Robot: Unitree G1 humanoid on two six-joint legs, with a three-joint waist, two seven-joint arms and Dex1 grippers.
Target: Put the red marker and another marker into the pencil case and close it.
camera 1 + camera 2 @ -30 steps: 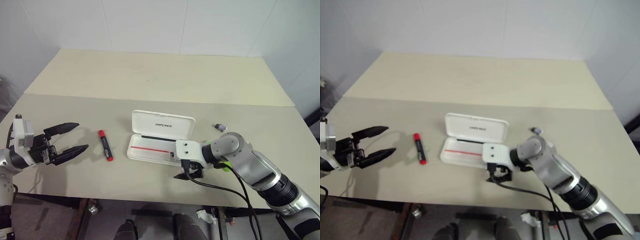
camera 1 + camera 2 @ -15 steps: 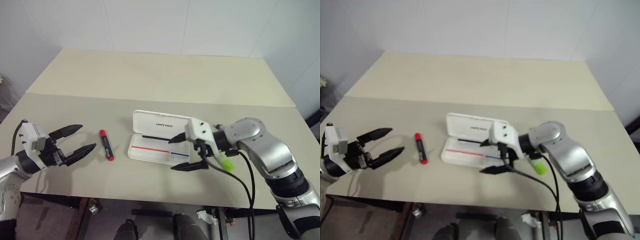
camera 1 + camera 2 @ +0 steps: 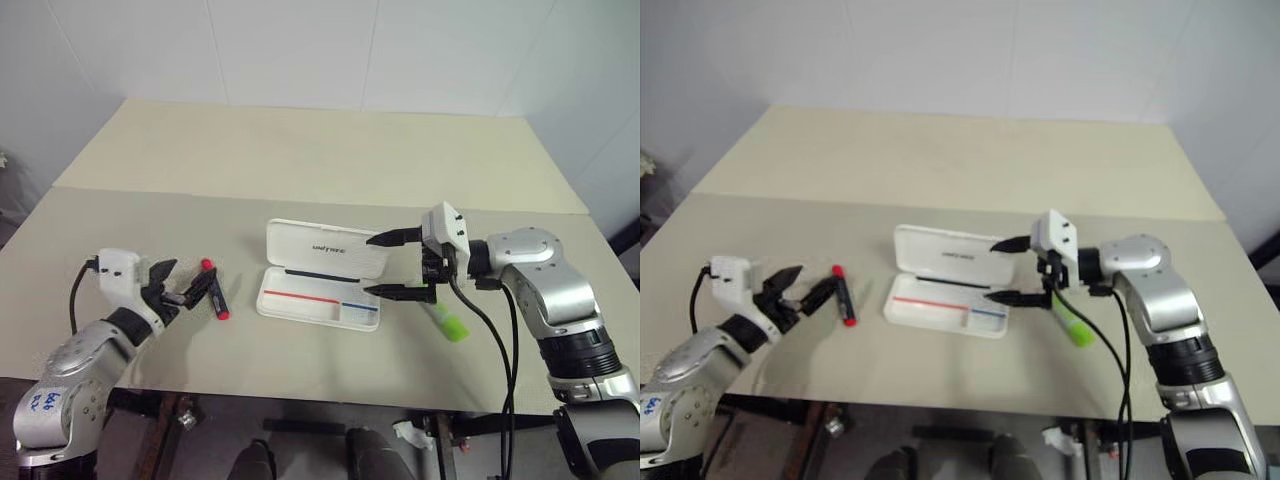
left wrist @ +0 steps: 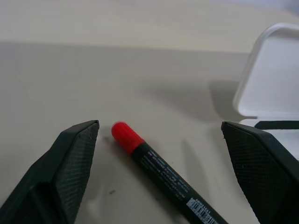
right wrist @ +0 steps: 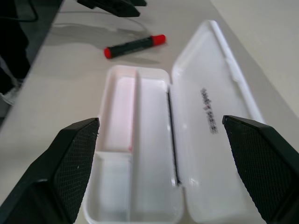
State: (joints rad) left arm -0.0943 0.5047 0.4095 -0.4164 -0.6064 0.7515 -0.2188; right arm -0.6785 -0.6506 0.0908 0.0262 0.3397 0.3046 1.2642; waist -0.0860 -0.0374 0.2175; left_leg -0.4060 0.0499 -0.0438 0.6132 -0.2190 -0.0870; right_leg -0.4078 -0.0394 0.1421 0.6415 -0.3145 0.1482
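The pencil case point(image 3: 318, 300) lies open in the middle of the table, its lid point(image 3: 325, 248) laid back and its tray holding no marker. The red marker point(image 3: 212, 290) rests on the table to the left of the case. My left gripper point(image 3: 185, 283) is open just left of the marker, fingers pointing at its red cap point(image 4: 125, 135). Another marker, light green point(image 3: 450, 322), lies to the right of the case. My right gripper point(image 3: 369, 266) hovers open over the case's right end, pointing left, empty. The right wrist view looks down into the case point(image 5: 154, 154), with the red marker point(image 5: 134, 45) beyond it.
The table's front edge point(image 3: 320, 395) runs close below the case. A seam point(image 3: 300, 200) joins a second tabletop behind, which ends at the white wall. Black cables point(image 3: 500, 340) hang from my right arm.
My left gripper has moved right, up to the red marker. My right gripper has lifted from the table in front of the case and swung to its right end, uncovering the green marker.
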